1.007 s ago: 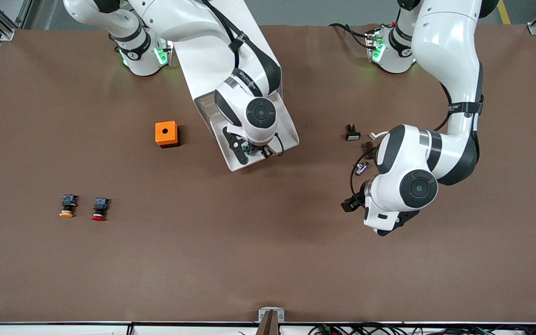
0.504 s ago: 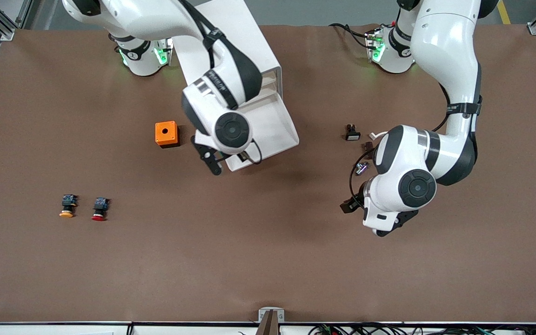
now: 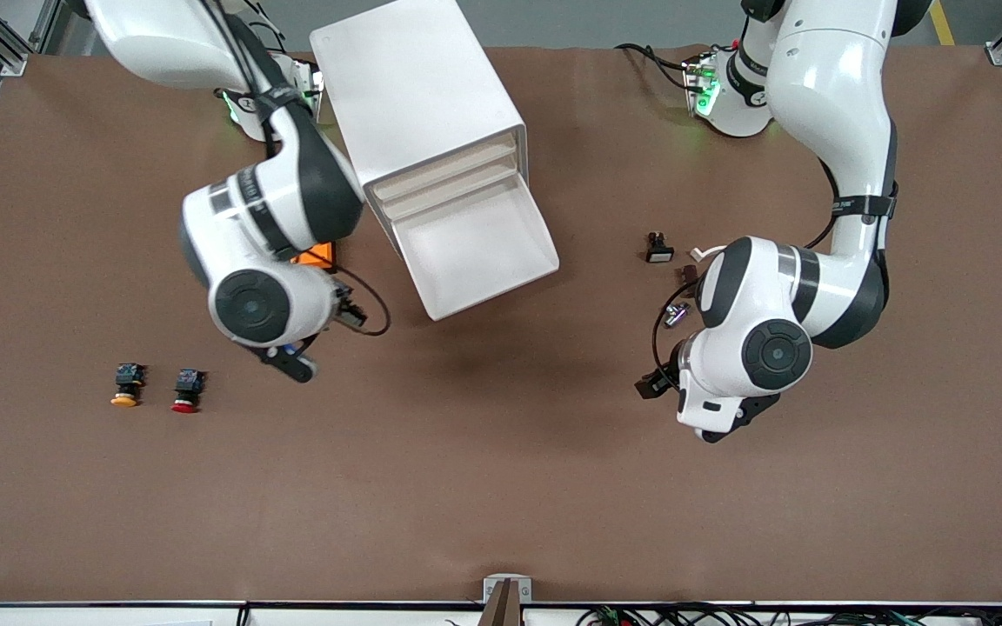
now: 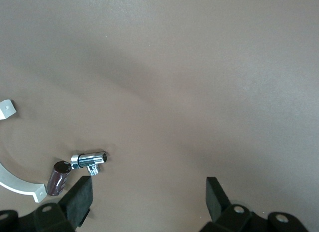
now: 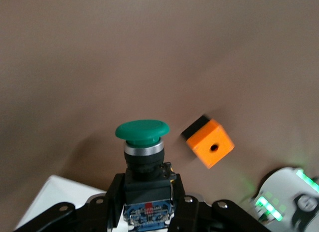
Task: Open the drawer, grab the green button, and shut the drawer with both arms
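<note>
Right gripper [image 5: 144, 202] is up over the table [image 3: 501, 487] near the orange box [image 5: 208, 142], fingers clamped on the green-capped button [image 5: 142, 142]. At its three o'clock in the front view the bottom drawer [image 3: 475, 252] stands open, with bare brown surface all around. Left gripper [image 4: 148, 204] waits over the table, fingers apart, near a small chrome part [image 4: 88, 158]; no legible writing.

On the brown table [image 3: 501, 487], an orange box [image 5: 208, 142] with a round hole in its top sits at nine o'clock of centre. At eight o'clock lie a yellow-capped button [image 3: 125, 384] and a red-capped button [image 3: 187, 389], side by side. At three o'clock: a small black part [image 3: 658, 248] and a chrome fitting [image 4: 88, 159]
</note>
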{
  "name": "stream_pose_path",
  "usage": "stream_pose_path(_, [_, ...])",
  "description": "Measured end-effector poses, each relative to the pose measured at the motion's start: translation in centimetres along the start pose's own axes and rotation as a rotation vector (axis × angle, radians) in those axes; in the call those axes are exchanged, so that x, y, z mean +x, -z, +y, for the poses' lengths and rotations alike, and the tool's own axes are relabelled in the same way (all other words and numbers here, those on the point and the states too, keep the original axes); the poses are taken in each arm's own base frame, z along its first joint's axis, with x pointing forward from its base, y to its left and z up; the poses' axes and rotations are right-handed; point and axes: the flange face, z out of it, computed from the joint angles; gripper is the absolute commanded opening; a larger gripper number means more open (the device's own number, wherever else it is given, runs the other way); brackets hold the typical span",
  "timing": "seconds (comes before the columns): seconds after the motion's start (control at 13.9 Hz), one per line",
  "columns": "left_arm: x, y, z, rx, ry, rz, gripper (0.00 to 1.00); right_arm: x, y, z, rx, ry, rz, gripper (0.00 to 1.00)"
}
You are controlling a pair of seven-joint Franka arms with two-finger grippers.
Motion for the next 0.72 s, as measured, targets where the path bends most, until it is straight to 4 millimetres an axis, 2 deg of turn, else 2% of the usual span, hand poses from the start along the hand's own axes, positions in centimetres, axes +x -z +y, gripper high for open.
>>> stream_pose_path(0.14, [-0.3, 0.0, 0.2, 0.001, -0.005, 0.0, 1.0, 3.7, -0.3, 3.2, -0.023, 0.095, 0.013, 0.12])
stream_pose_path(0.29, [-0.7, -0.3, 0.5, 0.006, -0.011, -0.003, 1.0, 6.4, -0.9, 5.4, -0.024, 0.169, 0.017, 0.12])
stream_pose_path(0.5, [-1.6, -1.4, 1.0, 0.023, -0.025, -0.013, 1.0, 10.5, -3.0, 7.5, 0.01, 0.258, 0.068, 0.12])
stream_pose_path(0.72, [-3.0, -3.7, 1.5, 0.046, -0.043, -0.038, 1.0, 14.0, -6.3, 8.6, 0.037, 0.27, 0.143, 0.12])
